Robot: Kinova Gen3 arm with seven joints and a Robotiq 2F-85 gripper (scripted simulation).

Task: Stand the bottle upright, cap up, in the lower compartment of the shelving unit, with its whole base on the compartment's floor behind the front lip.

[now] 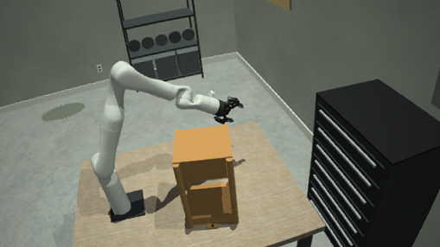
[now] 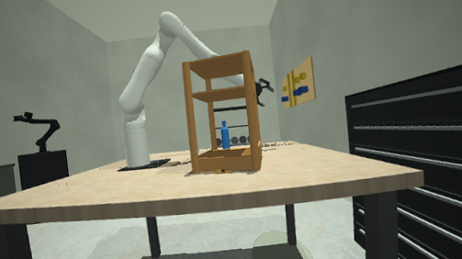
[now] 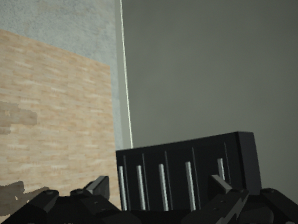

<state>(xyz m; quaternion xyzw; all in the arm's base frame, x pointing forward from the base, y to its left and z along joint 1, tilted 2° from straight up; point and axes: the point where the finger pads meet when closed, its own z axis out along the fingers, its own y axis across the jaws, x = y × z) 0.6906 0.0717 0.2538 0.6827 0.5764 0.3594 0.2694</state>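
Top view: the white arm (image 1: pixel 111 117) rises from its black base plate (image 1: pixel 138 195) on the bench (image 1: pixel 271 214) and reaches over behind the orange shelving unit (image 1: pixel 200 144). The hand (image 1: pixel 231 110) hangs past the unit's far top edge, above the bench's back margin, fingers spread wide, nothing between them. The bottle is not visible from here; the unit's top board hides the inside. A black drawer cabinet (image 1: pixel 386 132) stands beside the bench.

Exterior view: the shelving unit (image 2: pixel 191 116) stands on the bench (image 2: pixel 190 194), open front toward the camera. The blue bottle (image 2: pixel 225 136) shows upright, cap up, within the lower opening of the unit; whether its base rests on the compartment floor or it stands behind the unit, I cannot tell. The hand (image 2: pixel 265 89) is beyond the unit's right post, at middle-shelf height, well apart from the bottle.

Wrist view: both open fingers frame the bottom edge. Between them, the drawer cabinet (image 3: pixel 186 172) and bench surface (image 3: pixel 53 123).
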